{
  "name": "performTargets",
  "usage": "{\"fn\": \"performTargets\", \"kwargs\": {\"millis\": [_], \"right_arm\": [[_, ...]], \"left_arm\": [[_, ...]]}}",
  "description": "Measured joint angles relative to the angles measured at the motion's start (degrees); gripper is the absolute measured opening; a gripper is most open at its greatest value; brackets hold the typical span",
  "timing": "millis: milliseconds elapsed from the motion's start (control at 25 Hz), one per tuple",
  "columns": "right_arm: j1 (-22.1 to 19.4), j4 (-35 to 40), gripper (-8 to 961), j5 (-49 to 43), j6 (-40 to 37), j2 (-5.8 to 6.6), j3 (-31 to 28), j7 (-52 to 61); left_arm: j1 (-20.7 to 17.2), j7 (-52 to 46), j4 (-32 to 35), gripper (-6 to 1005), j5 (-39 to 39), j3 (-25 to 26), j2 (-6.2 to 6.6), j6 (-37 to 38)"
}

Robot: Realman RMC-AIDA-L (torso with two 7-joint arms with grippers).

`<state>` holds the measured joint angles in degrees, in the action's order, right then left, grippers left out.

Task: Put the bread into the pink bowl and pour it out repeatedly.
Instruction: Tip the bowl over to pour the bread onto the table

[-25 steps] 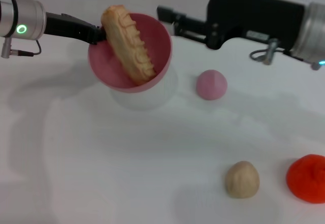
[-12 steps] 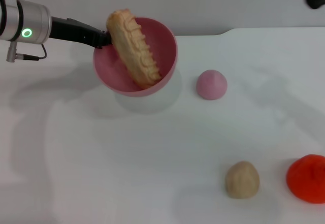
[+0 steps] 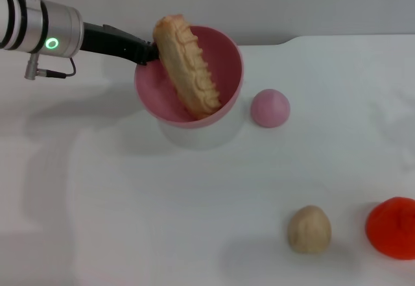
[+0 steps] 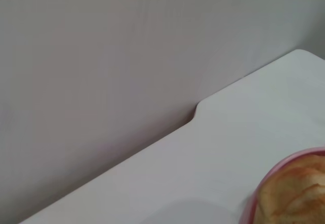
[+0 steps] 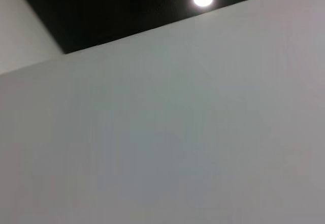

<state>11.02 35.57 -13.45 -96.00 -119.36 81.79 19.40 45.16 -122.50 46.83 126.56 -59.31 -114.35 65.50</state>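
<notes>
- Starting nearest: beige lump [image 3: 309, 229] and red-orange blob [image 3: 391, 227] sit on the white bench [image 3: 162, 221], untouched.
- Farther: bread [image 3: 187, 65] leans inside the pink bowl [image 3: 228, 59], one end over the rim.
- Left end effector [image 3: 150, 52] pinches the bowl's far-left rim; bowl looks lifted.
- Judged step: carrying before pouring. Next: tilt until the bread slides out.
- Right end effector not in view.

Left claw [image 3: 148, 54] clamped, arm outstretched from the left.

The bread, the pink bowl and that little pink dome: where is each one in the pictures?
bread [image 3: 188, 65], head view, on its ridged striped top.
pink bowl [image 3: 228, 58], head view, on the bare inner wall.
small pink dome [image 3: 270, 107], head view, on its rounded top.
</notes>
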Motion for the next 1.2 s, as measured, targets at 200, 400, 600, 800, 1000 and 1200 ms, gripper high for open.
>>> {"fn": "performTargets", "kwargs": {"millis": [200,400,600,800,1000,1200], "right_arm": [[0.7,-4.9,580,4.9,-1.8,0.17,-0.8,-0.1],[1.5,-8.7,580,7.2,-2.0,0.26,-2.1,-0.2],[3.1,-12.9,580,9.4,-2.0,0.27,-2.4,-0.2],[3.2,-13.3,580,9.6,-2.0,0.27,-2.5,-0.3],[3.3,-13.3,580,9.6,-1.7,0.27,-2.5,-0.3],[3.4,-13.4,580,9.7,-1.6,0.27,-2.8,-0.3]], "left_arm": [[0.0,1.2,1.2,43,0.0,-0.2,-1.37,-1.3],[-0.8,4.3,3.9,42,-1.0,-2.3,-3.7,-3.9],[-2.3,4.1,3.8,43,-5.6,-11.6,-3.77,-12.0],[-3.9,4.1,4.4,42,-8.9,-19.7,-3.83,-20.5],[-4.5,4.1,4.7,42,-9.5,-25.5,-3.93,-27.7],[-5.6,4.1,4.7,42,-9.5,-28.6,-3.99,-34.7]]}}
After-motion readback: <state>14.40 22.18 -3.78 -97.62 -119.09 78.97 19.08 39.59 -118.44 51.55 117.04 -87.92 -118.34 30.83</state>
